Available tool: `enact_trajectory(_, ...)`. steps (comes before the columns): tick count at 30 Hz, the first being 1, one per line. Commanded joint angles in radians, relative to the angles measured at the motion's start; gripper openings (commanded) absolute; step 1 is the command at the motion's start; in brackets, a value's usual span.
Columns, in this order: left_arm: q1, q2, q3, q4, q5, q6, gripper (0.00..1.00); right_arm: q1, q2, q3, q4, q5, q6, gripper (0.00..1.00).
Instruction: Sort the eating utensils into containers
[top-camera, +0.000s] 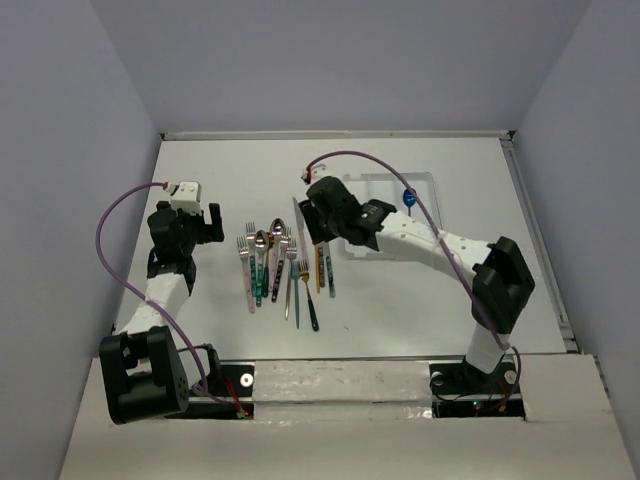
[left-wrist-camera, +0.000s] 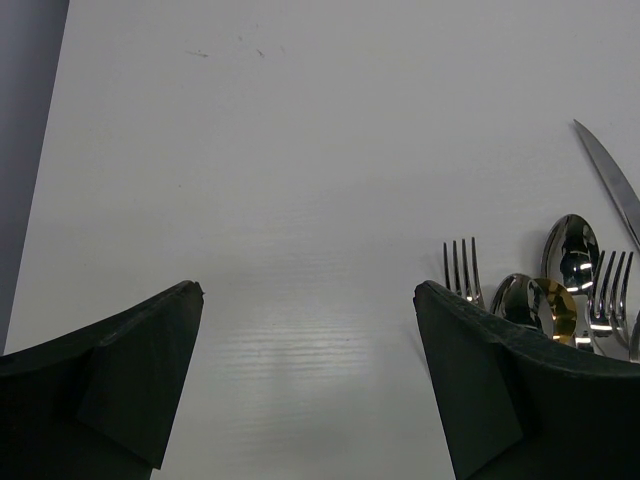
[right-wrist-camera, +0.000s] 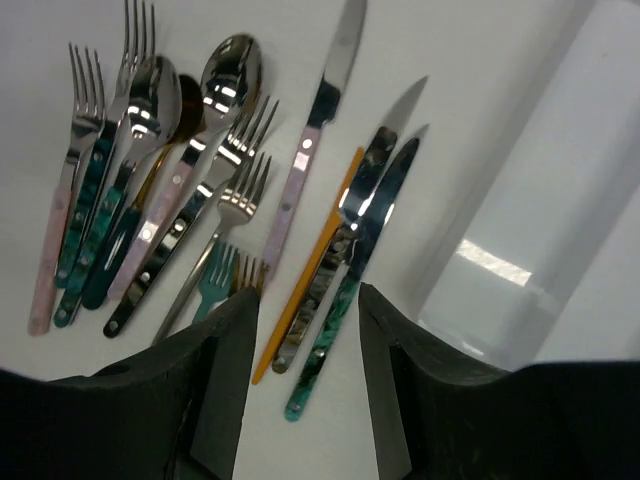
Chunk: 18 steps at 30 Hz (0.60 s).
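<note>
The eating utensils (top-camera: 280, 265) lie side by side in the middle of the table: several forks, spoons and knives with silver, teal, pink, orange and black handles. The right wrist view shows them closely, with a teal-handled knife (right-wrist-camera: 350, 290), a dark marbled knife (right-wrist-camera: 330, 270) and an orange one (right-wrist-camera: 305, 290) between my open right fingers. My right gripper (top-camera: 312, 222) hovers over these knives, empty. The white tray (top-camera: 400, 205) lies to the right of it, partly hidden by the arm, with a blue spoon (top-camera: 409, 198) in it. My left gripper (top-camera: 192, 228) is open and empty, left of the utensils.
A pink-handled knife (right-wrist-camera: 305, 170) lies left of the orange one. Fork and spoon heads (left-wrist-camera: 560, 270) show at the right of the left wrist view. The tray's edge (right-wrist-camera: 520, 220) is at the right of the right wrist view. Grey walls surround the table.
</note>
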<state>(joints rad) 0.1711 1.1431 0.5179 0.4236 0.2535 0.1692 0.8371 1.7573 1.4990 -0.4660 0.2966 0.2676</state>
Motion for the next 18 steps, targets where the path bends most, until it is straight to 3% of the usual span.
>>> enact_trajectory(1, 0.002, -0.008, -0.012, 0.053, -0.01, 0.01, 0.99, 0.025, 0.144, 0.03, -0.088, -0.045, 0.059, 0.48)
enact_trajectory(8, 0.002, -0.006, -0.012, 0.058, -0.007, 0.012, 0.99, 0.043, 0.228, 0.052, -0.094, -0.091, 0.079, 0.4)
enact_trajectory(18, 0.001, 0.012, -0.012, 0.058, 0.013, 0.01, 0.99, 0.043, 0.303, 0.038, -0.125, -0.062, 0.111, 0.38)
